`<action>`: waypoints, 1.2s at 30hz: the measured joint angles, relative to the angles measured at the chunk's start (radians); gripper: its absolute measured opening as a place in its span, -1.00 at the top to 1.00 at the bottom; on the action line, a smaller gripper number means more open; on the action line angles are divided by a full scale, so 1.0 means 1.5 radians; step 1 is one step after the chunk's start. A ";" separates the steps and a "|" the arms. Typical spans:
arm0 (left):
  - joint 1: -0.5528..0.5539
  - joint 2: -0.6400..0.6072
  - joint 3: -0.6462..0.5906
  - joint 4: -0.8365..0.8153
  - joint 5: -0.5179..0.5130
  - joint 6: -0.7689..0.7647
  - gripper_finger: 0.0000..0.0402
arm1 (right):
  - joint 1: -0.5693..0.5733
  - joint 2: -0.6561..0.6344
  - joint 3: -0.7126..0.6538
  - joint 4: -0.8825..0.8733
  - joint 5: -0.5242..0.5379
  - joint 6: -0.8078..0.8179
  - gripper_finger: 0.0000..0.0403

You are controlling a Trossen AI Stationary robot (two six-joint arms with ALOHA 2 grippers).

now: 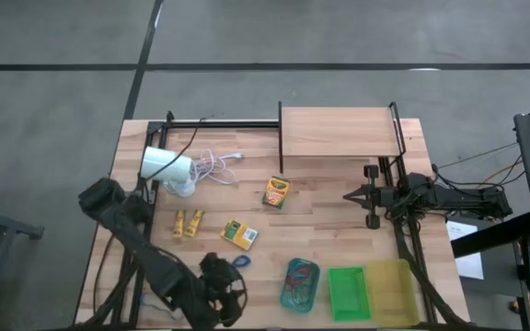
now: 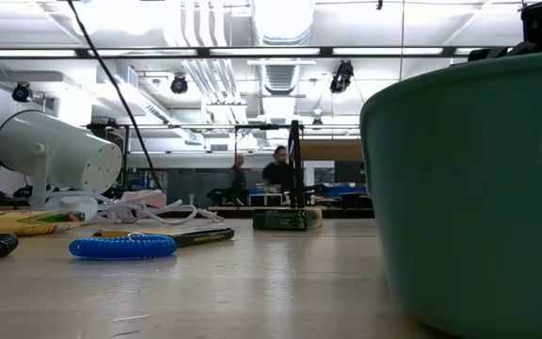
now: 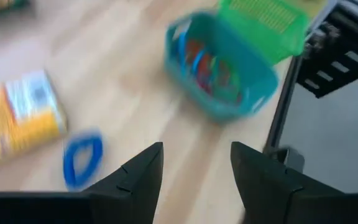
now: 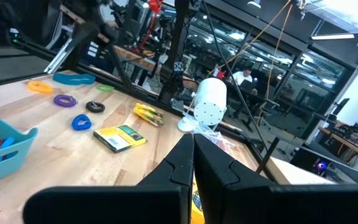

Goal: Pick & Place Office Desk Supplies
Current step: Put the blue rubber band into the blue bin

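left gripper (image 3: 194, 180): fingers apart, nothing between them. Hangs over the near-left table edge, close to the blue loop (image 3: 82, 158). Looks lined up for a pick there, my guess.
right gripper (image 4: 191, 163): fingers pressed together, empty. Parked at the right side of the table by the shelf frame; that arm is waiting.
blue loop: flat on the wood, just beside a crayon box (image 1: 238, 234), between that box and the teal tray (image 1: 299, 284). Free on all sides, so an easy top-down grab.
teal tray: already holds several coloured loops, so it reads as the drop spot for loops. Short carry from the blue one.
green tray (image 1: 347, 292), yellow tray (image 1: 391, 291): in a row with the teal tray along the near edge; contents not clear.
other crayon box (image 1: 276, 192): mid-table, well apart from the trays.
small yellow pieces (image 1: 188, 223): left of centre, near the lamp (image 1: 167, 166).
more loops (image 4: 64, 99): orange, purple, black, green, seen best from the right wrist, near the left edge.
progress: partly sorted; boxes and loose loops not yet placed.
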 joint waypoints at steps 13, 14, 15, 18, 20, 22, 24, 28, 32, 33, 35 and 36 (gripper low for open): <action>-0.078 0.001 -0.032 -0.034 0.278 -0.480 0.04 | 0.000 0.000 0.000 0.000 0.000 0.000 0.96; -0.085 0.001 -0.032 -0.034 0.303 -0.506 0.04 | 0.000 0.000 0.000 0.000 0.000 0.000 0.96; -0.091 0.001 -0.032 -0.034 0.327 -0.533 0.04 | 0.000 0.000 0.000 0.000 0.000 0.000 0.96; -0.113 0.001 -0.032 -0.034 0.384 -0.604 0.04 | 0.000 0.000 0.000 0.000 0.000 0.000 0.96; -0.128 0.001 -0.032 -0.044 0.405 -0.640 0.04 | 0.000 0.000 0.000 0.000 0.000 0.000 0.96; -0.143 0.001 -0.032 -0.061 0.409 -0.680 0.04 | 0.000 0.000 0.000 0.000 0.000 0.000 0.96; -0.156 0.004 -0.032 -0.075 0.409 -0.717 0.04 | 0.000 0.000 0.000 0.000 0.000 0.000 0.96; -0.174 0.005 -0.051 -0.069 0.412 -0.760 0.04 | 0.000 0.000 0.000 0.000 0.000 0.000 0.96; -0.175 0.005 -0.081 -0.062 0.447 -0.757 0.04 | 0.000 0.000 0.000 0.000 0.000 0.000 0.96; -0.175 0.005 -0.092 -0.061 0.455 -0.756 0.04 | 0.000 0.000 0.000 0.000 0.000 0.000 0.96; -0.174 0.006 -0.111 -0.061 0.467 -0.740 0.04 | 0.000 0.000 0.000 0.000 0.000 0.000 0.96; -0.174 0.006 -0.118 -0.055 0.468 -0.729 0.04 | 0.000 0.000 0.000 0.000 0.000 0.000 0.96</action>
